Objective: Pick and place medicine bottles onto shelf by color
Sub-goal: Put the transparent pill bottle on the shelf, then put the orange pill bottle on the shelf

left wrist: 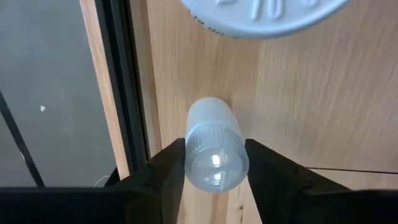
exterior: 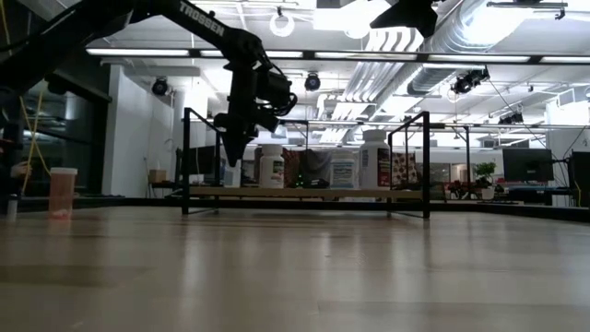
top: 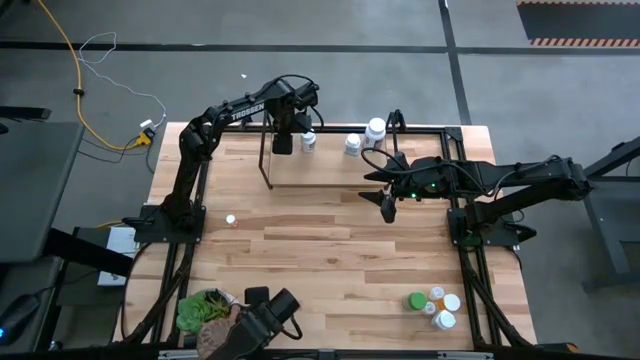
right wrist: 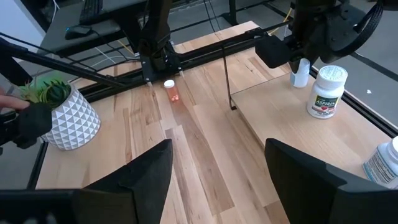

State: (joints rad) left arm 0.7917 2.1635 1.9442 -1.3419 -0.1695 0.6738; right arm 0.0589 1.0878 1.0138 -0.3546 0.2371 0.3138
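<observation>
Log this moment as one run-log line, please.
left tool: around small white bottle standing on shelf | right tool: open, empty, above table | orange bottle: unplaced

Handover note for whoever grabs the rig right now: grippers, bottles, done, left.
Left gripper: over the shelf's back left, fingers either side of a small white bottle standing on it; grip or release unclear.
Right gripper: open, empty, hovering by the shelf's right front.
Done: white bottles on the shelf's back edge.
Left: orange bottle at table left; bottle cluster front right.
</observation>
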